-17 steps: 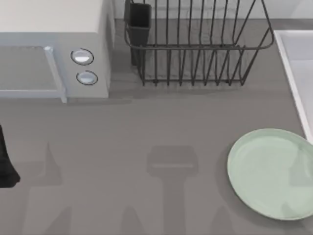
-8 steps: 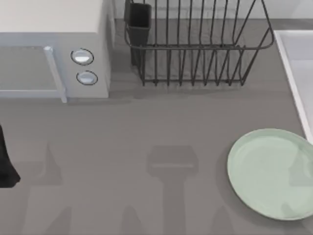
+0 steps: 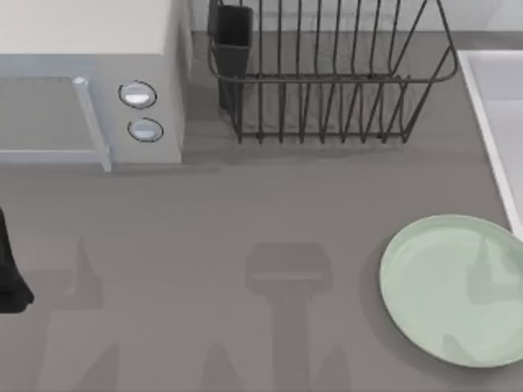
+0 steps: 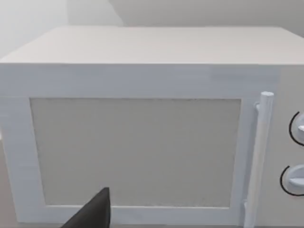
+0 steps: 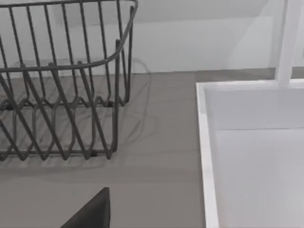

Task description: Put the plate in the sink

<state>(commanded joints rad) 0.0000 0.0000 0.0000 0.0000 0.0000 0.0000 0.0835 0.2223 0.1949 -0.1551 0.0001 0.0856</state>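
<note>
Overhead looks down; wrists face microwave point(image 4: 142, 142), sink point(image 5: 256, 156).

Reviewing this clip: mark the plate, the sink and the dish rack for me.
plate point(image 3: 453, 290): top view, on its smooth centre.
sink point(image 5: 204, 142): right wrist view, on its raised rim.
dish rack point(image 3: 327, 77): top view, on its front top wire.

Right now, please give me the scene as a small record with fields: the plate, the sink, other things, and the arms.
plate: pale green plate lies flat on the grey table, at its right side, not yet held
sink: white sink at the table's right edge, its rim just beyond the plate
dish rack: black wire dish rack at the back, middle
microwave: white microwave at the back left, door shut
left arm: dark part of the left arm at the left edge, parked
task state: plate not yet in the sink
</note>
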